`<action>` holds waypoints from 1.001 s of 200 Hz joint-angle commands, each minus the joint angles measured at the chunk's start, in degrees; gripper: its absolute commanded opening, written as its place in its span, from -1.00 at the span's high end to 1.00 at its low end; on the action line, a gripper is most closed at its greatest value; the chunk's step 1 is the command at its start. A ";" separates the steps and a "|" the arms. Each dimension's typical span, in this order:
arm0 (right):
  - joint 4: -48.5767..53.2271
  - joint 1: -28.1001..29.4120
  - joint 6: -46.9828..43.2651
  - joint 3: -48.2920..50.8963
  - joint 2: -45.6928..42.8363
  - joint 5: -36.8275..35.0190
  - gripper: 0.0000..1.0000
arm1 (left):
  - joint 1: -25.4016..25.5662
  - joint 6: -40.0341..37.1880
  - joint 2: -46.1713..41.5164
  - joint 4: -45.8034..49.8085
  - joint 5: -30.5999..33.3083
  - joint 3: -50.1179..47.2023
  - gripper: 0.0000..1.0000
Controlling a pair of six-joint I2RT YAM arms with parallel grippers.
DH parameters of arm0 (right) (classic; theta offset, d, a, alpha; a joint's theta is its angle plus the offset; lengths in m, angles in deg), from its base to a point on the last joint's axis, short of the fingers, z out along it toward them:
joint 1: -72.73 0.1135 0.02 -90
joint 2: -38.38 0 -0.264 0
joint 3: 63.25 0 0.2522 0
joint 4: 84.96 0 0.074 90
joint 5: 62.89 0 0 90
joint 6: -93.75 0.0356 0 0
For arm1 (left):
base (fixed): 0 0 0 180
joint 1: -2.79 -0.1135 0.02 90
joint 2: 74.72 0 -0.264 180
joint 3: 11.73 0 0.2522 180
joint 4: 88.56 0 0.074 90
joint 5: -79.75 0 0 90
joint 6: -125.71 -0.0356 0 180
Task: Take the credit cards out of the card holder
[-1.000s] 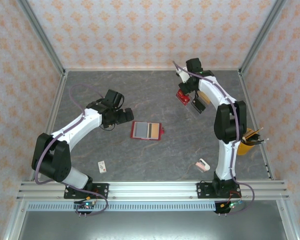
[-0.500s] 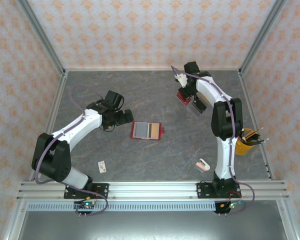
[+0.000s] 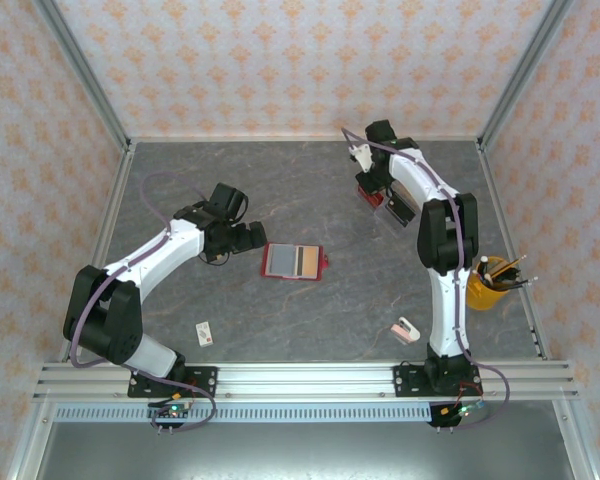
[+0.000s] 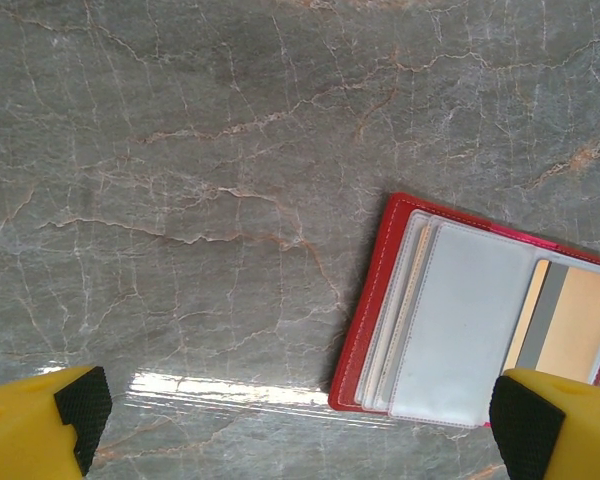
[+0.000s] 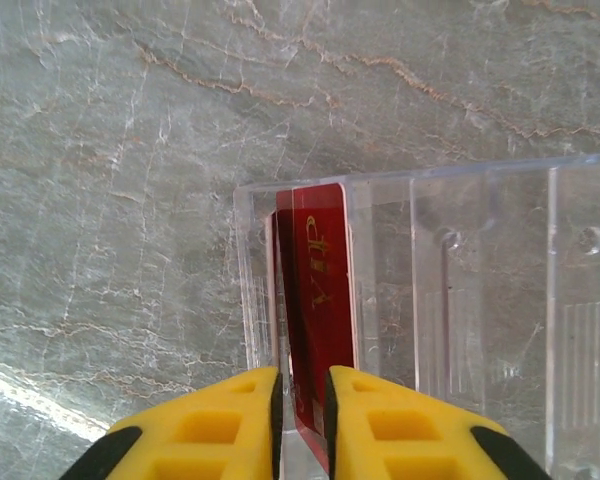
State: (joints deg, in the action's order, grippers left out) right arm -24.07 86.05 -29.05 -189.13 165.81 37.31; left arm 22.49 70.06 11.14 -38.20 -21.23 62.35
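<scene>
Left gripper point(image 3: 248, 236) hovers just left of the card holder point(image 3: 294, 261), jaws spread wide, nothing in them; it has barely crept over the last second. In the left wrist view the yellow fingers point(image 4: 42, 420) sit at both bottom corners with bare table point(image 4: 180, 200) between them. Small white card with a red mark point(image 3: 206, 333) lies near the front rail, well apart from the action, ignore it. Card holder lies open and flat mid-table, same spot as a second ago, pale inner pockets up, with the tan card point(image 4: 580, 325) in the right-hand pocket, grey stripe beside it. Can't tell whether more cards sit behind the pale flaps. Right side is what changed: the right gripper has lowered over the clear tray point(image 5: 470, 300). Jaws are starting to open around the red card point(image 5: 315, 290), which stands on edge in the tray's leftmost slot, gold lettering visible. Yellow cup point(image 3: 488, 288) with pens is far right, not involved. My read: one card is out and being dropped off; the tan one is still to pull, and the left gripper looks staged for it. Risk: the holder may slide while that card is drawn out.
</scene>
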 commanded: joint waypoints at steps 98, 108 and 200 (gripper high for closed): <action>-2.97 -0.24 24.94 11.02 -17.34 5.05 0.11 | -0.63 1.19 -0.96 -3.57 -3.23 -2.16 -1.00; -4.67 0.18 29.71 14.78 -20.55 6.55 0.03 | -0.59 1.70 -1.04 -4.58 -4.54 -2.68 -1.00; -16.19 17.87 59.03 41.83 -38.84 8.85 -0.10 | 1.83 6.82 0.15 -14.61 -15.27 -6.35 -0.99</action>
State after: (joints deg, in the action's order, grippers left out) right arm -37.16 98.31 20.81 -149.79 127.52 47.10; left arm 23.43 74.32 11.14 -48.08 -32.23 56.80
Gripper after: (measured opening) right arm 0.578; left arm 0.998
